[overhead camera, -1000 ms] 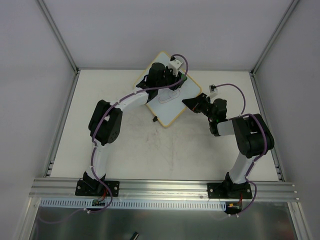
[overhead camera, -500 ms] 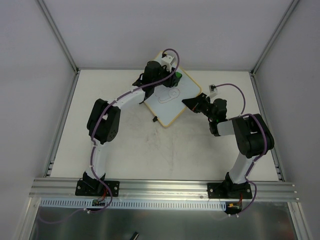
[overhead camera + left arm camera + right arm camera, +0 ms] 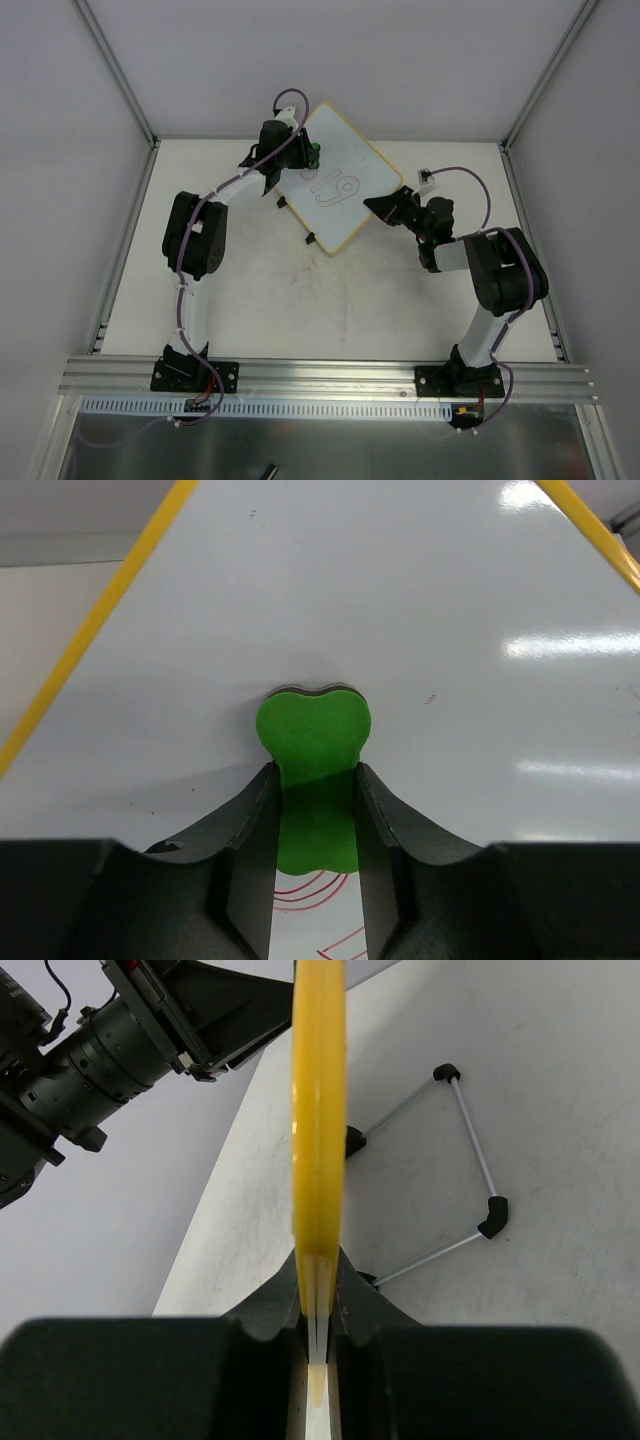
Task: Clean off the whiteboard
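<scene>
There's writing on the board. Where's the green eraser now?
Top view: the green eraser is clamped in the left gripper's jaws, against the whiteboard near its far-left edge.

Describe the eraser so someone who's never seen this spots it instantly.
Find the square whiteboard at the table's far side. Near its far-left edge, the left end effector holds the eraser against it: a small block, the only green thing there.

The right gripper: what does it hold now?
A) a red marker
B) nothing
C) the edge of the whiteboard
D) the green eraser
C: the right wrist view shows the right gripper shut on the yellow edge of the whiteboard; the green eraser sits in the left gripper.
</scene>
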`<act>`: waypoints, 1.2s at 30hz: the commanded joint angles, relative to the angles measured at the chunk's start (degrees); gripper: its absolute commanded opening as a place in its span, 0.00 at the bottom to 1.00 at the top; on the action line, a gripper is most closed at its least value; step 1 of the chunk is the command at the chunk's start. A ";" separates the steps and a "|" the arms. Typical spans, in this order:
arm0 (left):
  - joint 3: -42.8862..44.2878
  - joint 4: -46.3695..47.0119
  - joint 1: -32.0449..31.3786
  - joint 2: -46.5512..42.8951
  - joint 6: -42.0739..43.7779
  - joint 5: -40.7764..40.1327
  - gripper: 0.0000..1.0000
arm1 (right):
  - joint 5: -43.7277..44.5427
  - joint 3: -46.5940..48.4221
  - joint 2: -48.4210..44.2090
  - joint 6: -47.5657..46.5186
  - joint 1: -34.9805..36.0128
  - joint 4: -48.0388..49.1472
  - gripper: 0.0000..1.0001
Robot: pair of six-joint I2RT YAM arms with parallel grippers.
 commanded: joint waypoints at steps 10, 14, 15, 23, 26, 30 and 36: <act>-3.89 -5.63 2.64 -1.20 -8.90 -12.48 0.00 | -3.61 0.37 -1.22 -3.99 1.43 1.09 0.00; -4.51 -5.98 4.49 -1.29 -10.74 -11.35 0.00 | -3.61 0.28 -1.31 -3.99 1.43 1.09 0.00; -4.60 -5.98 5.19 -1.20 -11.18 -11.17 0.00 | -3.61 0.28 -1.31 -3.99 1.34 1.09 0.00; -3.81 -5.98 6.07 -0.50 -11.27 -9.50 0.00 | -3.61 0.28 -1.40 -3.99 1.43 1.09 0.00; -3.11 -5.89 6.07 -0.06 -11.89 -7.58 0.00 | -3.61 0.37 -1.31 -3.99 1.43 1.18 0.00; -2.14 -4.41 6.07 0.82 -13.29 -3.36 0.00 | -3.61 0.37 -1.22 -3.99 1.43 1.09 0.00; -2.14 -2.38 4.67 0.29 -13.12 -2.64 0.00 | -3.61 0.37 -1.22 -3.99 1.43 1.09 0.00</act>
